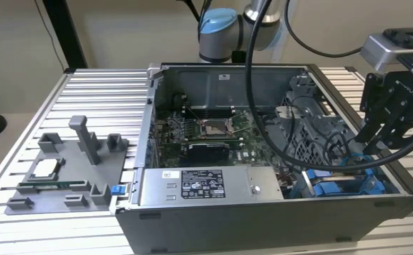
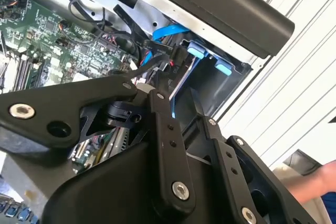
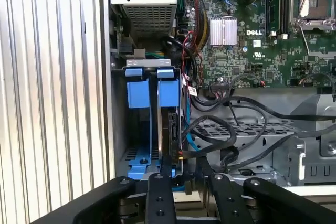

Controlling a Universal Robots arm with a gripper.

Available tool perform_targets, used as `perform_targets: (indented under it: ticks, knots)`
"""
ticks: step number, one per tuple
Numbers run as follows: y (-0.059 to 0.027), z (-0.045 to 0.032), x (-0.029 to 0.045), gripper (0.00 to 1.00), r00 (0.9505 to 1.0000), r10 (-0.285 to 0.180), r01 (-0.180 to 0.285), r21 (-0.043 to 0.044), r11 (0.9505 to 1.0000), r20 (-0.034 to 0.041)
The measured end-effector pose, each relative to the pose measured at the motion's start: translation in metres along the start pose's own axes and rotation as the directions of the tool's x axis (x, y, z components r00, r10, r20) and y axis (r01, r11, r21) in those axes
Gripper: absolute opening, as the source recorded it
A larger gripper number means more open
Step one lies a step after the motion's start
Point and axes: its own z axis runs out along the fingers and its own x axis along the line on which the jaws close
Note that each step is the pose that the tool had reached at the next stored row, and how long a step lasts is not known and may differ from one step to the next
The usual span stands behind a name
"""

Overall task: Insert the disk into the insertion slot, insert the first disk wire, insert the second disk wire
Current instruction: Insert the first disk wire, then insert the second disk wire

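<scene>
Gripper: the gripper [image 1: 378, 139] hangs nose-down over the drive-bay corner of the open computer case [image 1: 263, 223], at the exterior view's right. It is released, not clenched.
Disk: in the first wrist view the disk [image 3: 172, 129] stands on edge inside the insertion slot [image 3: 149, 64], its blue carrier tab [image 3: 168, 92] outermost. It looks seated, so that step seems done.
Wires: a black wire [image 3: 212, 124] loops just beside the disk, close under the gripper. Judging by this, the wiring is the work in hand. Whether any plug is home is unclear.
Case: it lies on its side, uncovered, on the worktop [image 1: 100, 85], probably to give reach from above.
Fixture tray: the fixture tray [image 1: 58, 175] sits well apart, out of the arm's way.
</scene>
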Motion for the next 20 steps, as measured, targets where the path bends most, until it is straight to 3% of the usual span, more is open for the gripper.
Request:
perform_targets:
  ticks: [8,20]
  knots:
    - [-0.0017,-0.0001,-0.0001,1.00,1.0000,0.000,0.000,0.0000,1.0000,-0.0004]
    - [-0.0129,-0.0002,-0.0007,1.00,1.0000,0.000,0.000,-0.0030,1.0000,-0.0005]
